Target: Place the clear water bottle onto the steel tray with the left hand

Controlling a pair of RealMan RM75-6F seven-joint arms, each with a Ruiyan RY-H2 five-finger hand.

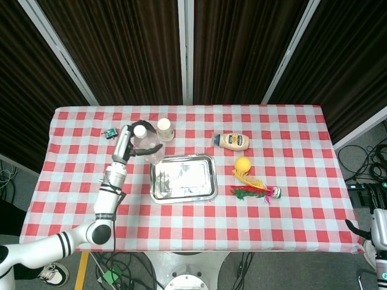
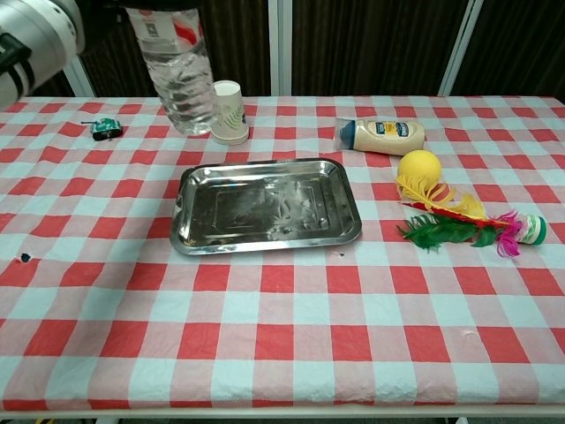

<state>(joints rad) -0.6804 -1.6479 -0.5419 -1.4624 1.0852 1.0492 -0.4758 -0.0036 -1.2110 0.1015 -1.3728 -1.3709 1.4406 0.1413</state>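
Observation:
My left hand grips the clear water bottle near its white cap, holding it upright in the air. In the chest view the bottle hangs above the table just left of the paper cup, its red and white label at the top edge. The steel tray lies flat and bare in the middle of the table, just right of and below the bottle; the chest view shows the steel tray in front of the bottle. My right hand shows only at the bottom right corner, off the table.
A white paper cup stands upside down right beside the bottle. A mayonnaise bottle, a yellow ball and a feather shuttlecock lie right of the tray. A small green toy sits at the far left.

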